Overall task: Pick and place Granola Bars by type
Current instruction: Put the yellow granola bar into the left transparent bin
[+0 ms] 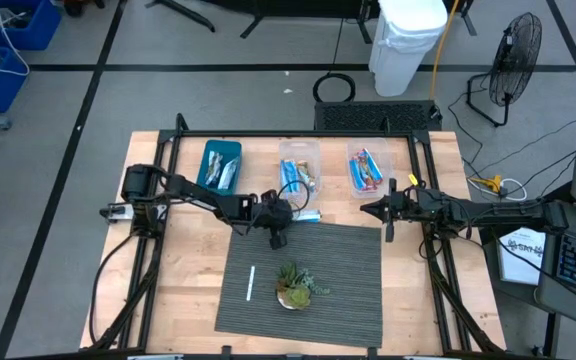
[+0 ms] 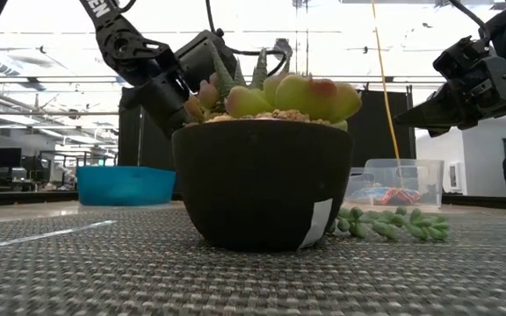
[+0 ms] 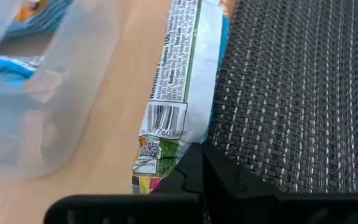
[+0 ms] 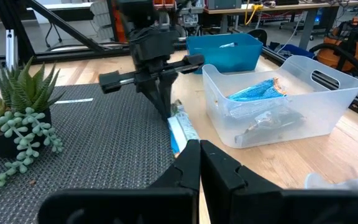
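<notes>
One granola bar (image 1: 305,215), blue-edged with a white printed back, lies flat on the wood along the far edge of the grey mat (image 3: 182,93) (image 4: 180,127). My left gripper (image 1: 284,219) stands over its left end, pointing down, fingers shut (image 3: 199,155) (image 4: 165,112). My right gripper (image 1: 365,209) hovers to the right of the bar, shut and holding nothing (image 4: 199,149). More bars lie in three bins at the far side: silvery-blue ones in the blue bin (image 1: 208,160), blue and tan ones in the middle clear bin (image 1: 300,150), blue-and-red ones in the right clear bin (image 1: 368,150). My left gripper comes down from above at the bar's left end (image 3: 166,165), fingertips closed to a point right at the wrapper's edge beside the mat. Whether the tips touch the wrapper I cannot tell. The bar lies flat on the table.
A potted succulent (image 1: 293,285) and a thin white stick (image 1: 251,283) sit on the grey woven mat (image 1: 348,290). The plant pot fills the middle of the low view (image 2: 262,184). Black frame rails run along the table's left, right and far sides.
</notes>
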`<state>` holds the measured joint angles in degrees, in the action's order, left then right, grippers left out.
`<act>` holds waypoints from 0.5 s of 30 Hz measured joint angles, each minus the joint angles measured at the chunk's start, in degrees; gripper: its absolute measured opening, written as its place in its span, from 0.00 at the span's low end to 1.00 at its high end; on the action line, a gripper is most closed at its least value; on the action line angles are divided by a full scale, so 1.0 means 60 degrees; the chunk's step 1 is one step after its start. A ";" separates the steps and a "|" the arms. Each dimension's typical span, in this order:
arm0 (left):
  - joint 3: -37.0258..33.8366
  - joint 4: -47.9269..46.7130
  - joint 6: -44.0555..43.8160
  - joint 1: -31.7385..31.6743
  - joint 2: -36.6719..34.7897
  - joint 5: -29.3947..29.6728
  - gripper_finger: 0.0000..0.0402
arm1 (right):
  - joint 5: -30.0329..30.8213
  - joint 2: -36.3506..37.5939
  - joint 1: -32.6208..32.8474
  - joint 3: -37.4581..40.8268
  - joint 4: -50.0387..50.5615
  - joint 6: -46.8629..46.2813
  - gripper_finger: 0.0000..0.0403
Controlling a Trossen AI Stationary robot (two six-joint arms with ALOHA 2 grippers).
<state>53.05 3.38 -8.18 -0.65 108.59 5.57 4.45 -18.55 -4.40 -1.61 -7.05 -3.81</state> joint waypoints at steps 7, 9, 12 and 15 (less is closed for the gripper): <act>-0.0053 -0.0023 0.0774 0.0608 -0.0470 0.1128 0.01 | 0.0000 -0.0002 0.0004 0.0000 -0.0004 0.0000 0.01; -0.0046 0.0015 0.0816 0.0678 -0.0773 0.1444 0.01 | -0.0001 0.0001 0.0003 0.0000 -0.0025 0.0000 0.01; -0.0027 -0.0022 0.1035 0.0714 -0.1145 0.1815 0.00 | -0.0001 -0.0007 0.0004 0.0000 -0.0017 0.0000 0.01; -0.0038 -0.0098 0.1265 0.0714 -0.1436 0.2016 0.00 | 0.0000 -0.0021 0.0002 0.0000 -0.0023 0.0000 0.01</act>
<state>52.82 2.80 -0.59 3.64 99.97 17.67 4.45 -18.67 -4.39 -1.61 -7.19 -3.81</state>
